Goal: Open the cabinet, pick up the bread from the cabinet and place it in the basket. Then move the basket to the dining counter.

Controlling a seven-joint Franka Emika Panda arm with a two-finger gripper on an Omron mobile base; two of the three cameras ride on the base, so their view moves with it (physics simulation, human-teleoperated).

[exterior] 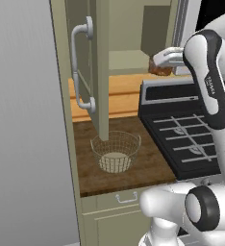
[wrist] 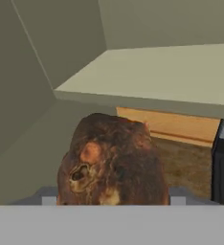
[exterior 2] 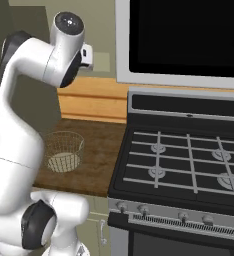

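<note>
in the left base view the basket (exterior: 115, 153) sits empty at lower centre on the dark wood worktop (exterior: 148, 166), below the cabinet (exterior: 93, 67) with its door swung open. the bread (exterior: 160, 70) shows at upper right, at the gripper (exterior: 165, 61), in front of the cabinet shelf. in the right base view the basket (exterior 2: 63, 150) sits at left beside the stove (exterior 2: 184, 165). in the hand view the bread (wrist: 111, 162) fills the lower centre, clamped between the fingers.

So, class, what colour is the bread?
Dark brown with lighter patches; the bread shows best in the hand view.
</note>
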